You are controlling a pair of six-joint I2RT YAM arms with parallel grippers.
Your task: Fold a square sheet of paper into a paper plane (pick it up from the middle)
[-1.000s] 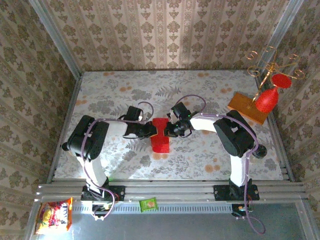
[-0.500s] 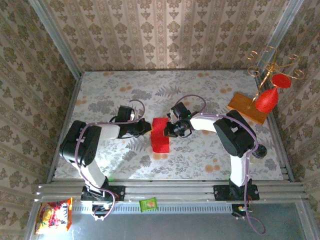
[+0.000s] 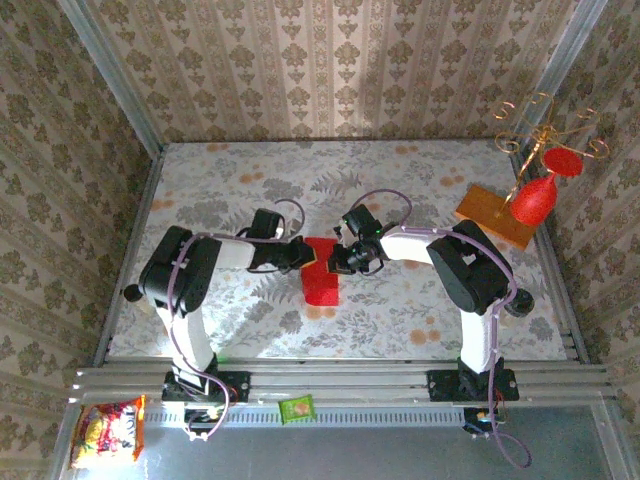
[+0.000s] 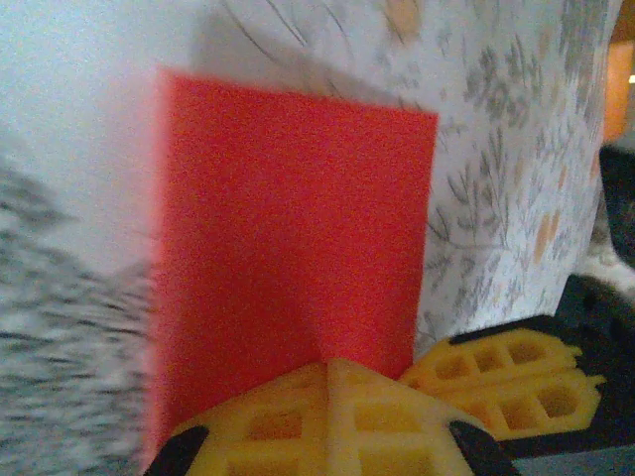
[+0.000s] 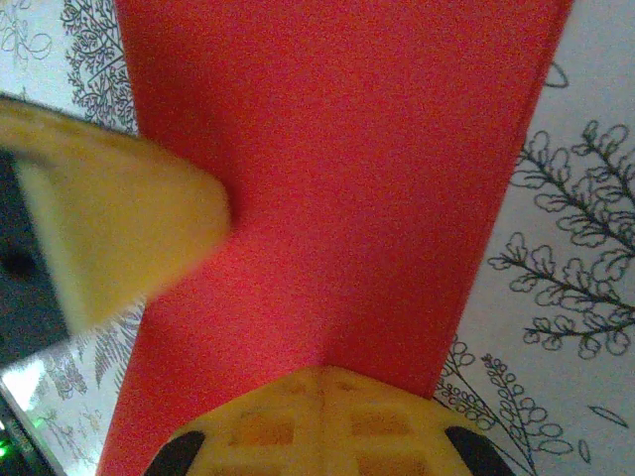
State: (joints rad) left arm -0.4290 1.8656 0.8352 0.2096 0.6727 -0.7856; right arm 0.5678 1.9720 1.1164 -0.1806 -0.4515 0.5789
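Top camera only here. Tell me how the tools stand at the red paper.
Observer: In the left wrist view, the left tool is shut, its tip at the paper's near edge.
Operator: Now the other one.
Observer: The right tool is shut too, tip at the paper's edge. I cannot tell whether it pinches the paper.
Operator: Report the paper's shape.
Observer: A bent rectangle with straight edges, partly raised off the floral cloth; no pointed nose yet.

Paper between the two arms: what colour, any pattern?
Plain bright red paper, no pattern. Shows best in the right wrist view.
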